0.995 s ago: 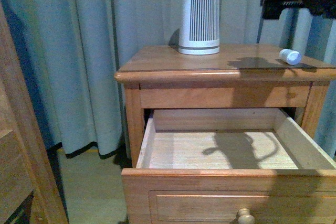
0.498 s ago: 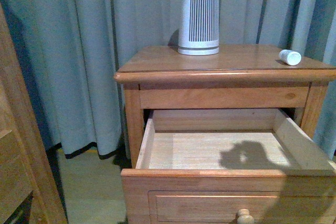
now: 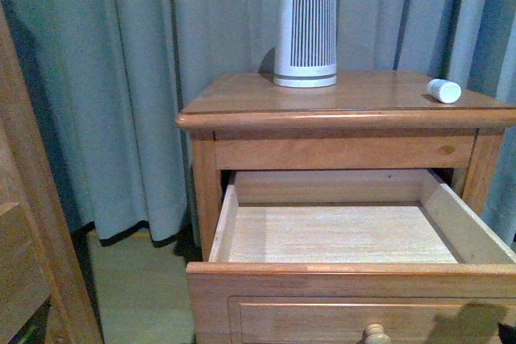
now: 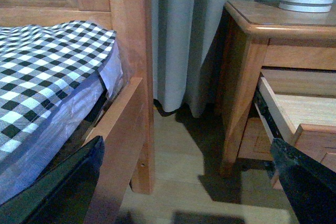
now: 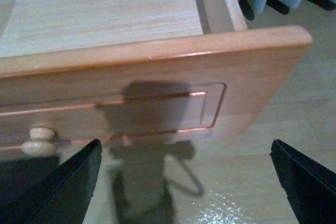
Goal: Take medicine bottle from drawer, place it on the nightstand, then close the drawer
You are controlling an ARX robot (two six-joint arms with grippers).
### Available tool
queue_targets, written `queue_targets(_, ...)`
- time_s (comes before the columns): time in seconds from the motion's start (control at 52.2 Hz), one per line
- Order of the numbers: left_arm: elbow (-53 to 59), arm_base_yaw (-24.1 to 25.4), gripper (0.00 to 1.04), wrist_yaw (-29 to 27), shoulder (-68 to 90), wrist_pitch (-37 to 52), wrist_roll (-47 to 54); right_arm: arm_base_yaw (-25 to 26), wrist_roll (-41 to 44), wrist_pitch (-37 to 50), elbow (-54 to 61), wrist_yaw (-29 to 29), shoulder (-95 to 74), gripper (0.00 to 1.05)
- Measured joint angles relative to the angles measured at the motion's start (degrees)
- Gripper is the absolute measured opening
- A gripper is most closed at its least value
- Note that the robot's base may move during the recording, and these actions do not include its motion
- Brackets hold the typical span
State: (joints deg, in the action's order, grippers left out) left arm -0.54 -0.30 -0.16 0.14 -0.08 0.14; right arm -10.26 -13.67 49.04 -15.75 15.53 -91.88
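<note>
The medicine bottle point(image 3: 444, 90), small and white, lies on its side on the nightstand's top point(image 3: 379, 94) near the right edge. The upper drawer point(image 3: 347, 235) stands pulled open, its pale wood inside bare; its round knob point(image 3: 375, 333) shows at the bottom. In the right wrist view my right gripper point(image 5: 184, 179) is open and empty, in front of and below the drawer front point(image 5: 157, 103), with the knob point(image 5: 39, 140) off to one side. My left gripper point(image 4: 191, 182) is open and empty, low between the bed frame and the nightstand point(image 4: 247, 51). Only the tip of the right arm shows in the front view, at the lower right corner.
A large white ribbed device point(image 3: 306, 34) stands at the back of the nightstand top. Blue-grey curtains point(image 3: 121, 78) hang behind. A wooden bed frame point(image 4: 131, 77) with a checked cover point(image 4: 47, 72) stands beside the nightstand. The floor point(image 4: 178, 171) is pale wood.
The right arm, seen at the upper right above the bottle a second ago, has moved down to the lower right corner of the front view. Its shadow moved off the nightstand top and out of the drawer.
</note>
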Motion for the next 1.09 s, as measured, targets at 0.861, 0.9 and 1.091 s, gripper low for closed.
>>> queue_targets(0.861,0.00,0.00,0.98,0.02,0.00,0.00,0.00,6.47,12.13,-6.03,-56.06,-3.13,-40.59,0.98)
queue_targets(0.9,0.00,0.00,0.98,0.00,0.00,0.00,0.00,6.40,12.24,-6.32,-56.57,-3.19,-40.87,0.98)
queue_targets(1.091,0.00,0.00,0.98,0.00,0.00,0.00,-0.02,6.23,11.98,-5.97,-54.18,-3.85,-39.19,0.98)
